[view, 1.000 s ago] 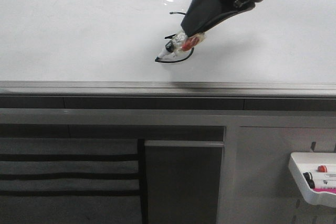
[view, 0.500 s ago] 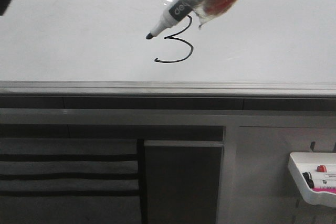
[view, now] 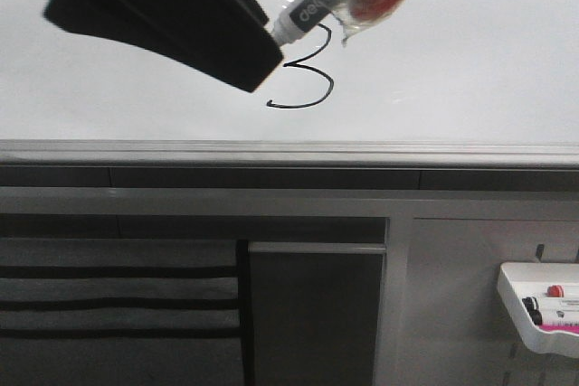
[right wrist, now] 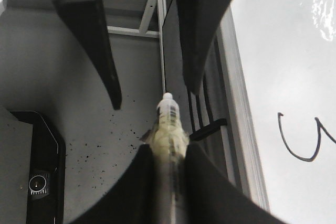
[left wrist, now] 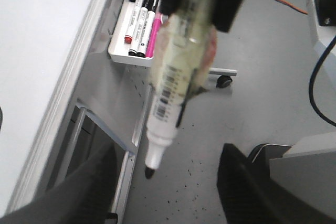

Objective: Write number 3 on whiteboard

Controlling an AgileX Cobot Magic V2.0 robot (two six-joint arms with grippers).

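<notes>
A finished number 3 point(view: 306, 74) marks the whiteboard point(view: 127, 106); wrist views show the right end effector point(right wrist: 169, 157) clamping the marker point(left wrist: 170, 98), the left end effector point(left wrist: 168, 179) spread apart.

The left end effector point(view: 262, 56) hid the marker point(view: 317, 6) tip, the picture's edge cut the pen tray point(view: 534, 309) near the counter's right end.

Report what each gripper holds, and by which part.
The right gripper clamps the marker by its taped barrel, tip exposed. The left gripper is open, holding nothing.
</notes>
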